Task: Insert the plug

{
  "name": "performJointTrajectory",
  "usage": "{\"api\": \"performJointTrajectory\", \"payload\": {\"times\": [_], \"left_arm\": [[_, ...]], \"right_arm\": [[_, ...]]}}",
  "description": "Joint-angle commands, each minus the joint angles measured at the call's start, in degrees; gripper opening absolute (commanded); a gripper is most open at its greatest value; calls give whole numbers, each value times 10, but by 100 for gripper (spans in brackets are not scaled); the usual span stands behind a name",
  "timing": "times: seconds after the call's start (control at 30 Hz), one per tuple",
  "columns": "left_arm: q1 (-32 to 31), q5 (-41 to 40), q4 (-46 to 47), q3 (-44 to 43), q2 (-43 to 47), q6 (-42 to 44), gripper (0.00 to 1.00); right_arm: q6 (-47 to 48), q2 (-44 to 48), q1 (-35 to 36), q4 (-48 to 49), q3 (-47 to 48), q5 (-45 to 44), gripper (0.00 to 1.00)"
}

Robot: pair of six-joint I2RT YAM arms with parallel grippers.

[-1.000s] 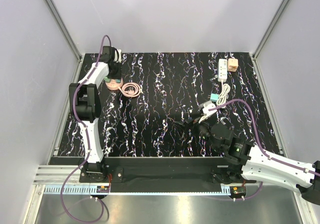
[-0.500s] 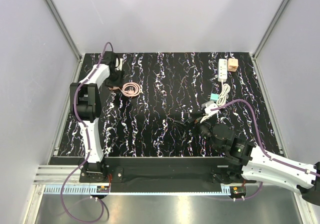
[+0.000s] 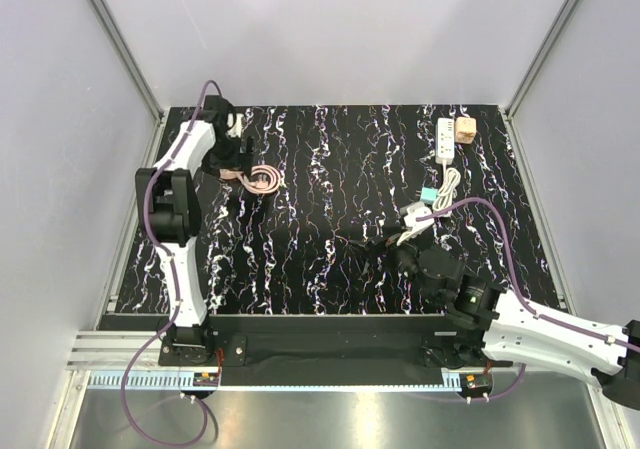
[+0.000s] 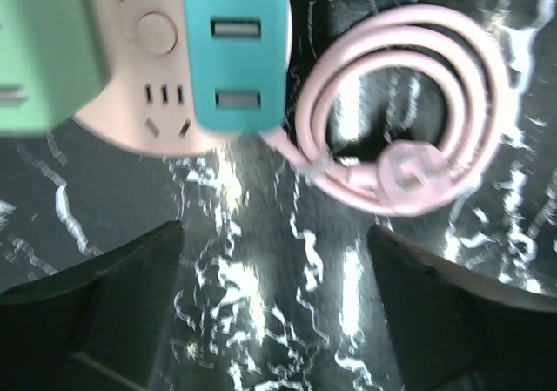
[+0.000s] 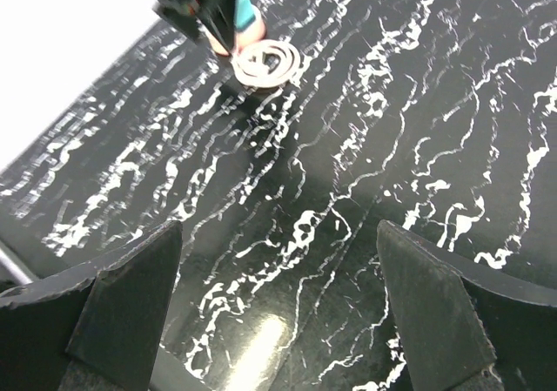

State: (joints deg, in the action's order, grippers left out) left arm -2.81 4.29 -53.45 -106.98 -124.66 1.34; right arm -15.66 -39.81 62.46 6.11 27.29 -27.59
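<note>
The plug (image 3: 465, 130), a small peach-tan block, sits on the mat at the far right, against the white power strip (image 3: 445, 141). It shows in neither wrist view. My left gripper (image 3: 236, 159) is far from it at the back left, open, hovering over a round pink socket disc (image 4: 152, 77). Nothing lies between its dark fingertips (image 4: 113, 295), only mat. My right gripper (image 3: 366, 244) is high over the mat's middle, open and empty, its fingers (image 5: 113, 313) spread wide, well short of the plug.
A teal adapter (image 4: 237, 56) and a green one (image 4: 43, 51) sit plugged into the disc. A coiled pink cable (image 4: 409, 121) lies right of it. The strip's white cable (image 3: 450, 184) and another teal adapter (image 3: 428, 196) lie near the right wrist.
The left jaws have gone from shut to wide open, and the left wrist has swung over the pink disc, covering most of it. The right arm has barely shifted.
</note>
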Motion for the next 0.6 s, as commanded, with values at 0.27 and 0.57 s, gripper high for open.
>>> {"api": "performJointTrajectory", "payload": {"times": [0.27, 0.57], "left_arm": [[-111, -41, 32, 113, 324, -39, 99], [-210, 5, 193, 344, 537, -55, 99]], "right_arm": [[-7, -70, -8, -78, 68, -50, 100], [-145, -161, -125, -255, 164, 35, 100]]}}
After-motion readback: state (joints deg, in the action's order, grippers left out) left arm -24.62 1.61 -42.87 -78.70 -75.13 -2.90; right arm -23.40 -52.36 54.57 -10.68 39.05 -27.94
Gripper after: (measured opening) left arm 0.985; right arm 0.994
